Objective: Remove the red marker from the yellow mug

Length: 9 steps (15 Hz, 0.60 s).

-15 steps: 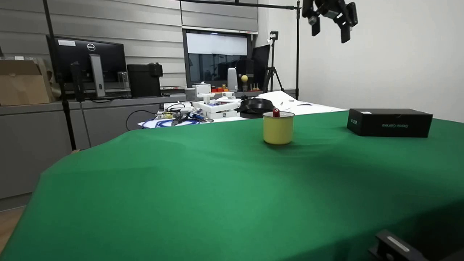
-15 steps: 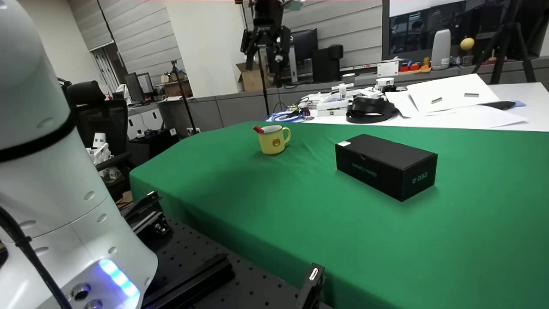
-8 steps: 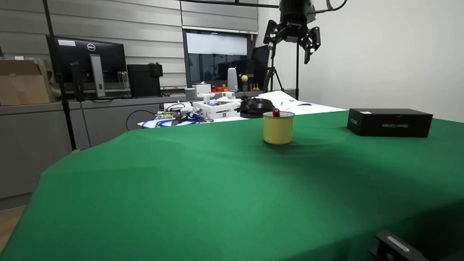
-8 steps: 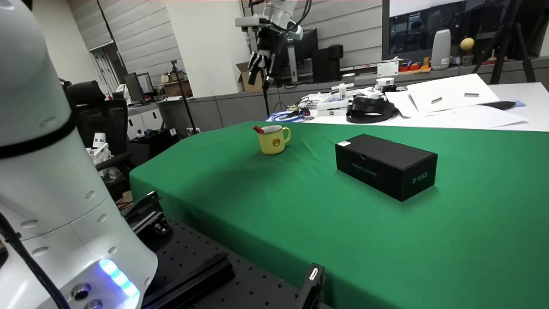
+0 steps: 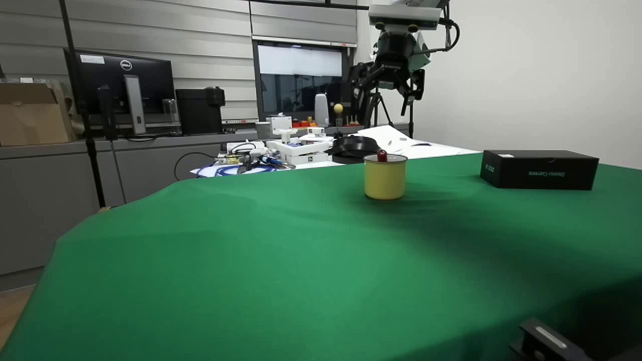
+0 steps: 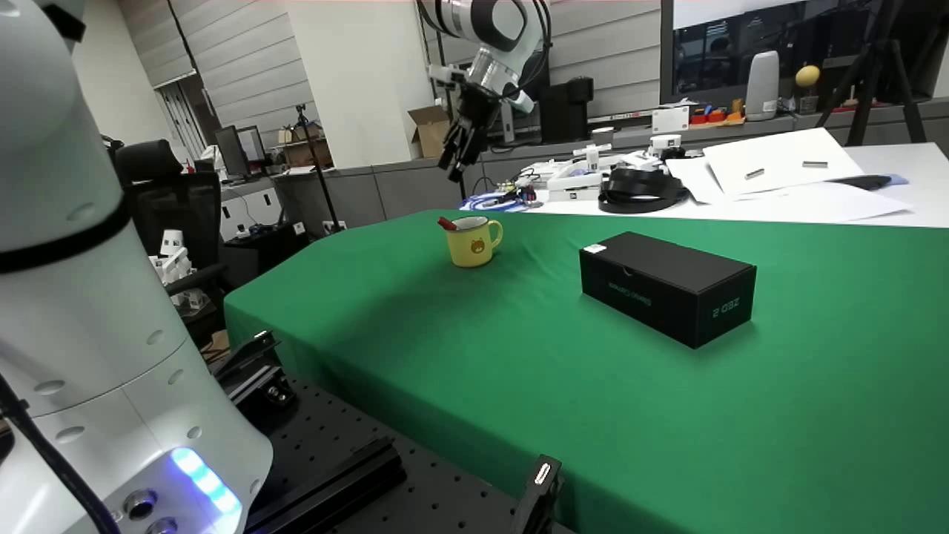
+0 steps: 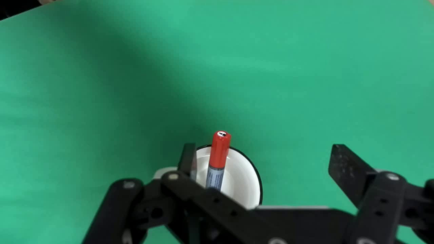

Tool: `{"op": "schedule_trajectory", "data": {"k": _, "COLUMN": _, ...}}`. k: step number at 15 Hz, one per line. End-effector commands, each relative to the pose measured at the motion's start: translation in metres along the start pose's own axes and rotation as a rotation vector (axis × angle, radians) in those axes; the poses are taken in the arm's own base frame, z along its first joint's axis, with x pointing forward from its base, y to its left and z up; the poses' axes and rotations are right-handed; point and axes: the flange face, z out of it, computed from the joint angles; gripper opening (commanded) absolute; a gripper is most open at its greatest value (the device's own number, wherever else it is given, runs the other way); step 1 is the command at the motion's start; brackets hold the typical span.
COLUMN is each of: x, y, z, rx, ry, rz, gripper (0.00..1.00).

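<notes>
The yellow mug stands upright on the green cloth, and it also shows in an exterior view with its handle. The red marker leans in it, its red cap rising above the rim; the cap shows in both exterior views. My gripper is open and empty, apart from the mug and above it; it also shows in an exterior view. In the wrist view the marker lies between the open jaws, much nearer the left finger. The marker's lower end and part of the mug are hidden.
A flat black box lies on the green cloth to one side of the mug, and it also shows in an exterior view. A white table with papers and parts stands behind.
My gripper has come down from high up toward the mug, moving left in an exterior view, and its fingers now point downward. The mug, marker and box have not moved.
</notes>
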Motion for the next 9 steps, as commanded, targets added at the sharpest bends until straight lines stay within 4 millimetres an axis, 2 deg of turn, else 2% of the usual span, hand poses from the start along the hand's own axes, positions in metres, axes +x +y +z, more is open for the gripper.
{"op": "schedule_trajectory", "data": {"k": 1, "x": 0.013, "y": 0.001, "z": 0.006, "rx": 0.044, "ry": -0.042, "rz": 0.086, "gripper": 1.0}}
{"op": "schedule_trajectory", "data": {"k": 9, "x": 0.031, "y": 0.014, "z": 0.048, "rx": 0.053, "ry": -0.107, "rz": 0.133, "gripper": 1.0}}
